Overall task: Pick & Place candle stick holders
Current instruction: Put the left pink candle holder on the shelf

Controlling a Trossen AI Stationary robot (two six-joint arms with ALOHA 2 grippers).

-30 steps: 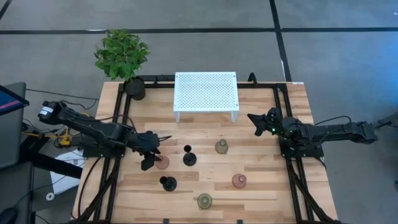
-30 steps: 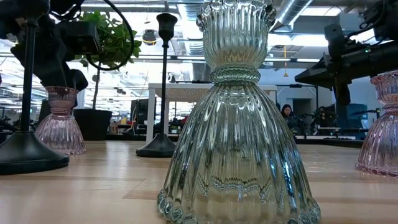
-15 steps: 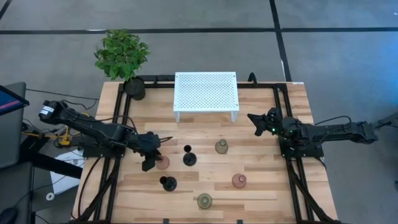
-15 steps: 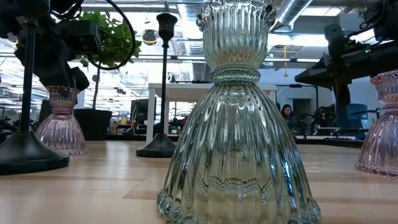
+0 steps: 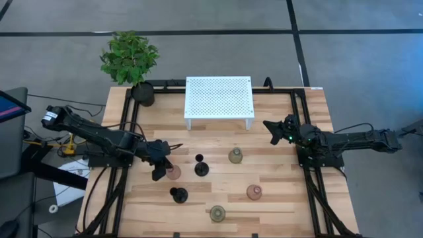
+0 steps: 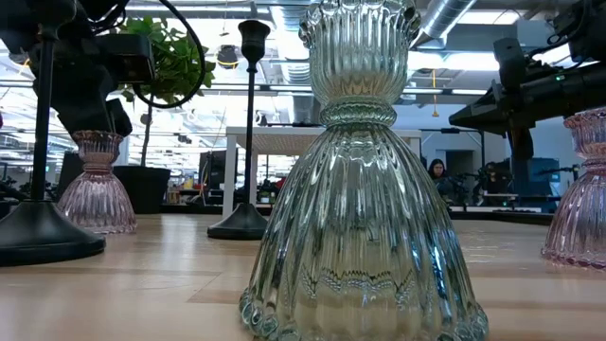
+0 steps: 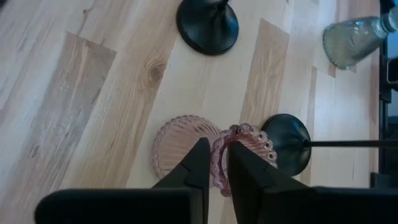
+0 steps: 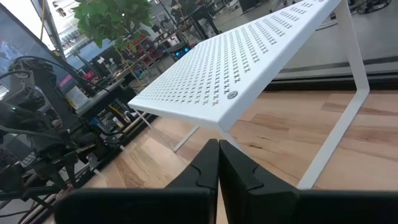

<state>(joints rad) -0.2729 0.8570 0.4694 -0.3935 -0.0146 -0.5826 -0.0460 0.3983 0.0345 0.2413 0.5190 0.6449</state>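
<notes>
My left gripper (image 5: 165,170) is shut on a pink glass candle stick holder (image 5: 174,173) at the table's middle left; the low view shows it (image 6: 95,185) standing on its base. Two black holders (image 5: 201,167) (image 5: 178,194) stand close by. Farther right are two olive-green ones (image 5: 235,156) (image 5: 217,213) and a second pink one (image 5: 254,192). My right gripper (image 5: 273,129) hangs shut at the right, beside the white stand, with nothing in it. My left gripper pinches the wall of the pink holder's top rim (image 7: 219,163) between its two fingers (image 7: 198,163). The fingers come from above, slanting in from the table's left. The holder stays upright with its beaded base (image 7: 252,134) on the table.
A white perforated stand (image 5: 219,98) stands at the far middle. A potted plant (image 5: 130,58) sits at the far left corner. One black holder (image 7: 285,142) stands to the right of the held one. Black rails (image 5: 119,192) run along both table sides.
My left gripper's fingers have drawn together on the pink holder's top. The holder has stayed on the table, in nearly the same spot.
</notes>
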